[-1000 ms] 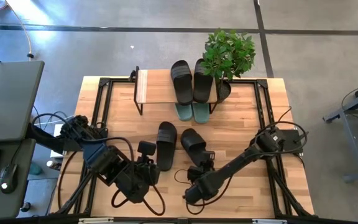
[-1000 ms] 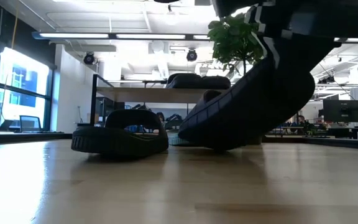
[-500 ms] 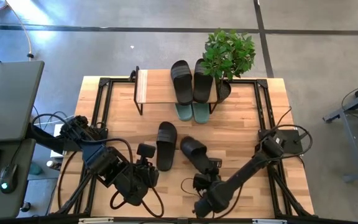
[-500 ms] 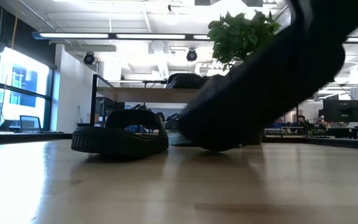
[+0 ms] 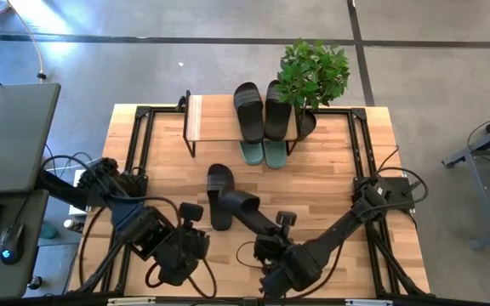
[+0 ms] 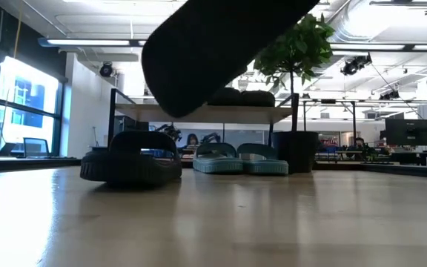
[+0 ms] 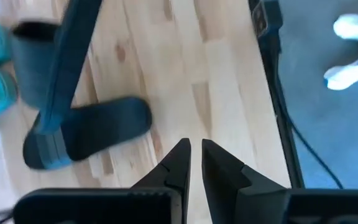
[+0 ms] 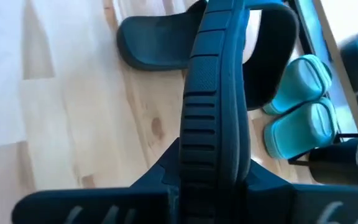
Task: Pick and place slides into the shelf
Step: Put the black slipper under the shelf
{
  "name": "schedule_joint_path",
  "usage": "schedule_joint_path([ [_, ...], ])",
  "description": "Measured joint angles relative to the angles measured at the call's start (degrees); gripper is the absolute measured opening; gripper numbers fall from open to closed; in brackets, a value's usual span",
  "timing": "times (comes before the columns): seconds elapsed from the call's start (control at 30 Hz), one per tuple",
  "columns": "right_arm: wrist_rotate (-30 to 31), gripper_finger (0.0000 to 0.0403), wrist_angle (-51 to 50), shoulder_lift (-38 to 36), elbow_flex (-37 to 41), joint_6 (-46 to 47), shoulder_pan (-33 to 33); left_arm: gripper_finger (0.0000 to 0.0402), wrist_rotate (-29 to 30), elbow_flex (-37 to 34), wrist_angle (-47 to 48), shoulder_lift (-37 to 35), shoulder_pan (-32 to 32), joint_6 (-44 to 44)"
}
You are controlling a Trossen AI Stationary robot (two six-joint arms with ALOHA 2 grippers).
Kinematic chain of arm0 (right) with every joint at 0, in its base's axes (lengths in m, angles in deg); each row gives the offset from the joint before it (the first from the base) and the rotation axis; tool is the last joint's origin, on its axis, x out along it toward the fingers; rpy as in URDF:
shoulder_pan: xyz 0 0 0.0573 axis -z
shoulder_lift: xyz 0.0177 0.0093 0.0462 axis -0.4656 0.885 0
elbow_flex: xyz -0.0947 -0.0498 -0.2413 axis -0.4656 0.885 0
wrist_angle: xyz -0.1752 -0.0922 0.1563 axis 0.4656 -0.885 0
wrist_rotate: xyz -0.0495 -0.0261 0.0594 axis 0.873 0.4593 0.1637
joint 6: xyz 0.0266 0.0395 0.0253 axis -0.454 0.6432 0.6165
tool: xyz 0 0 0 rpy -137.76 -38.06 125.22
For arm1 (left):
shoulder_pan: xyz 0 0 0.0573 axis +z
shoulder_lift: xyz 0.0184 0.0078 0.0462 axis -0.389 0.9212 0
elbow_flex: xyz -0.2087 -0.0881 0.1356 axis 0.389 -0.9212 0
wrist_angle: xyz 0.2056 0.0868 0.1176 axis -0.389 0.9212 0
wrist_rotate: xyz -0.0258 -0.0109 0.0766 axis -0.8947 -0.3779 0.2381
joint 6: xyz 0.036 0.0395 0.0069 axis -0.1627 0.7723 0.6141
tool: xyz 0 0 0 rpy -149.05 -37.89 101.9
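High view: four black slides (image 5: 250, 111), two green slides (image 5: 263, 154).

The right gripper (image 5: 272, 228) is clamped on a load and raised above the table; the left gripper (image 7: 194, 163) hangs high, fingers seemingly nearly closed.

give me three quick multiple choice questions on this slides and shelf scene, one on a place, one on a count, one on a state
1. Where is the sage-green rubber slide pair?
A. on the plank top
B. under the low wooden-plank shelf
C. beside the left gripper

2. How many black rubber slides lie on the shelf top?
A. none
B. two
C. four

3. The black slide in the right gripper is
A. flat on the table
B. lifted off the table
C. on the shelf

1 B, the low view shows them beneath the plank; 2 B, the high view shows one pair; 3 B, it hangs clear of the wood in the low view.
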Motion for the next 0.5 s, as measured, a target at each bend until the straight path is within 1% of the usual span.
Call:
schedule_joint_path([
  [0.07,-0.53,0.0037,-0.23,0.07,-1.25,-1.74,-0.53,0.0024,0.65,-3.21,-0.06,-1.51,-0.49,-1.81],
  [0.13,-0.06,0.0037,-0.01,0.02,-2.18,-4.54,-1.21,0.0022,3.71,-7.4,-0.08,-3.7,-0.62,-4.56],
  [0.27,0.8,0.0037,-0.13,0.09,-4.94,-6.35,-3.93,0.0029,8.13,-17.51,-0.11,-10.16,-0.67,-12.49],
  [0.33,1.4,0.0037,0.78,-0.27,-5.87,-6.27,-5.12,0.004,9.93,-22.3,-0.41,-13.16,-0.78,-15.7],
  [0.4,0.53,0.0037,1.41,-1.11,-5.32,-6.11,-6.31,0.0057,10.92,-26.88,-2.13,-15.79,-0.83,-17.64],
  [0.47,0.18,0.0037,2.09,-1.4,-5.53,-5.42,-7.11,0.008,11.08,-31.16,-5.28,-18.07,-0.82,-18.4],
  [0.5,1.0,0.0037,2.85,-1.55,-5.63,-5.16,-7.54,0.0093,11.09,-33.34,-7.59,-19.2,-0.81,-18.25],
])
